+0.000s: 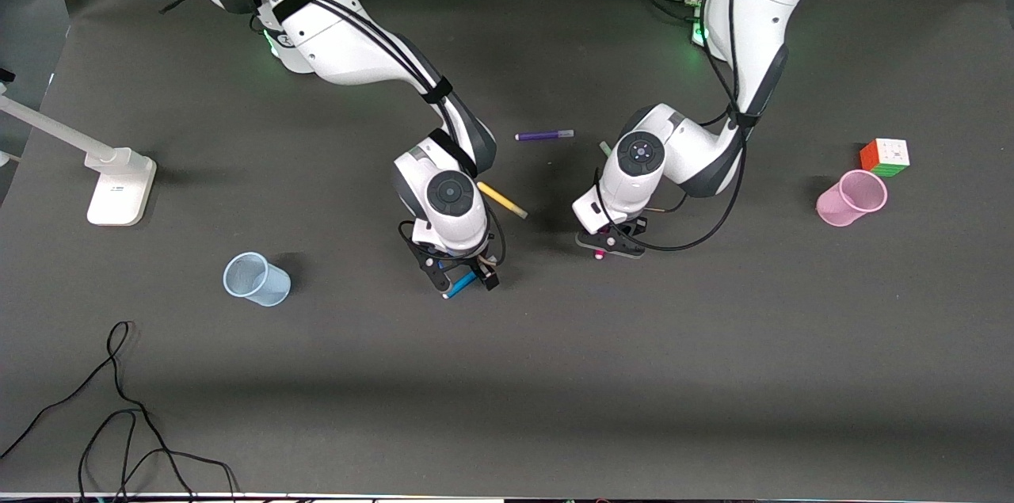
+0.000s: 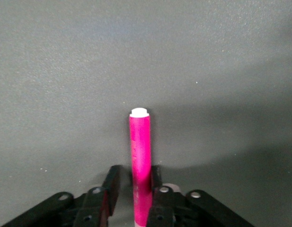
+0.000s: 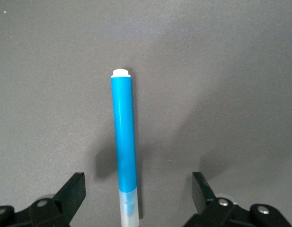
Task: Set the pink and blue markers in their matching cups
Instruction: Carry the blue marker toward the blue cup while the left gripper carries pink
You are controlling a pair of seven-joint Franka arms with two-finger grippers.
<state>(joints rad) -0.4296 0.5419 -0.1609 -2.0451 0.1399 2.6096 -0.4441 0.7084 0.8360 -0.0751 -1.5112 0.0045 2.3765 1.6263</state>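
**Desk observer:** What do you have, starting nearest the front camera?

**Me:** Nearest me, a loose black cable (image 1: 119,408) lies on the desk (image 1: 554,376) toward the right arm's end. Farther in, my right hand (image 1: 461,278) is down at the desk, around the blue marker (image 1: 459,285). Its fingers (image 3: 72,189) are spread wide, one on each side of the barrel and well apart from it. The marker lies flat and nothing is holding it.

**Desk observer:** And its cup?

**Me:** The pale blue cup (image 1: 255,279) stands about level with that marker, farther toward the right arm's end, upright, so I can see into its mouth.

**Desk observer:** The other arm?

**Me:** My left hand (image 1: 610,249) is low at the desk's middle, slightly farther from the camera. It is narrow, with the fingers (image 2: 156,177) closing around the pink marker (image 1: 600,255). The marker's pale tip pokes out ahead of them.

**Desk observer:** Where is the pink cup?

**Me:** The pink cup (image 1: 851,198) is farther from the camera again, well toward the left arm's end, also upright. A colour puzzle cube (image 1: 885,157) sits just beside it, farther from the camera.

**Desk observer:** Any other pens?

**Me:** A yellow pen (image 1: 503,200) lies beside the right wrist. Farther still, a purple pen (image 1: 544,135) lies between the two arms.
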